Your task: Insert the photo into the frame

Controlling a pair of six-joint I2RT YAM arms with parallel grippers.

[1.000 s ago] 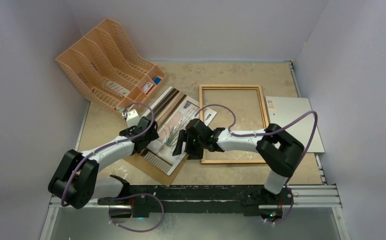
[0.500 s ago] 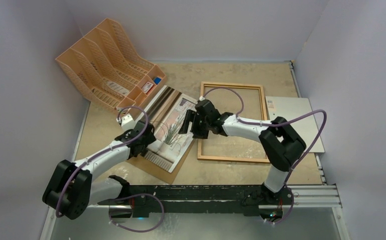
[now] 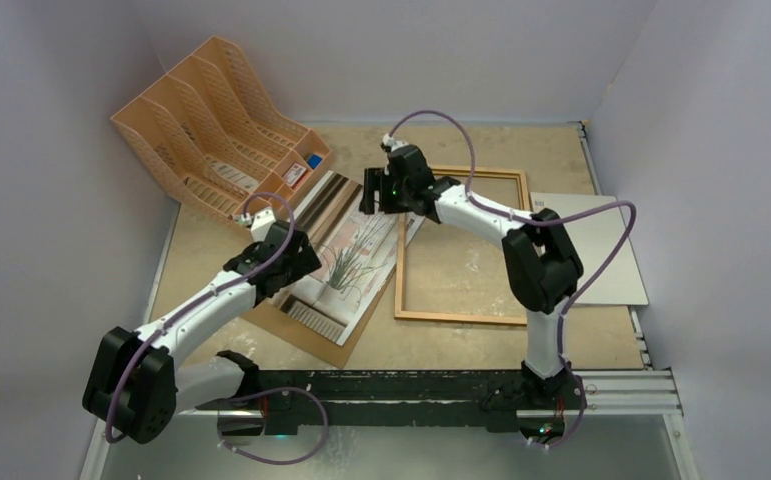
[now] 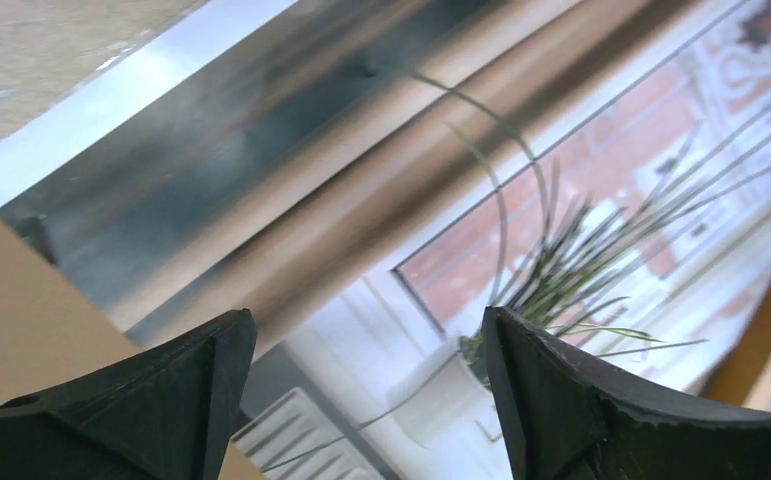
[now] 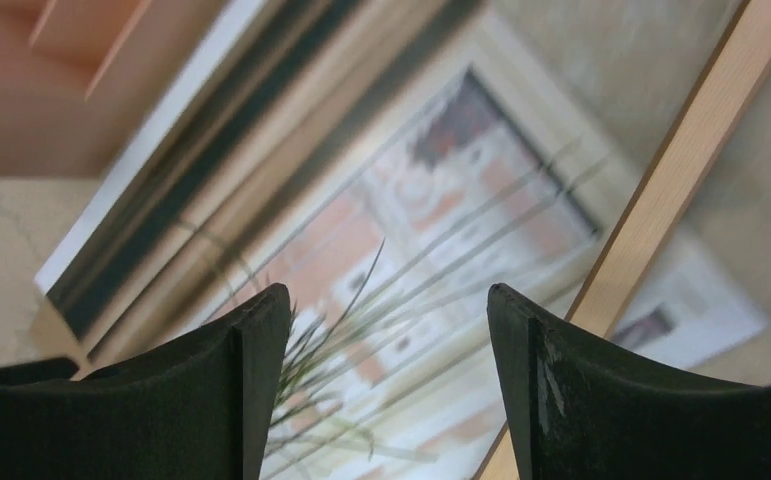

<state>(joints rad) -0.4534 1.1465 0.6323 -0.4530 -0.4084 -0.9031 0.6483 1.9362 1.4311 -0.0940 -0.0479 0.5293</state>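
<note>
The photo (image 3: 346,262) lies picture side up on a brown backing panel (image 3: 306,338), left of centre. Its right corner lies under the left rail of the frame (image 3: 461,318), which lies flat on the table. My left gripper (image 3: 286,258) is open and empty just above the photo's left part; the left wrist view shows its jaws (image 4: 366,330) wide apart over the printed pot and curtain (image 4: 481,250). My right gripper (image 3: 373,190) is open and empty above the photo's far end. In the right wrist view it (image 5: 386,300) hovers over the print (image 5: 401,230) beside the frame rail (image 5: 681,190).
An orange-tan file rack (image 3: 211,130) stands at the back left, close to the photo's far corner. A stiff pale grey sheet (image 3: 601,250) with a small sticker lies right of the frame. The backing panel also shows in the left wrist view (image 4: 21,310).
My right gripper has swung from the photo's near right edge, by the frame's front left corner, to the far end of the photo. My left gripper has moved slightly farther over the photo.
</note>
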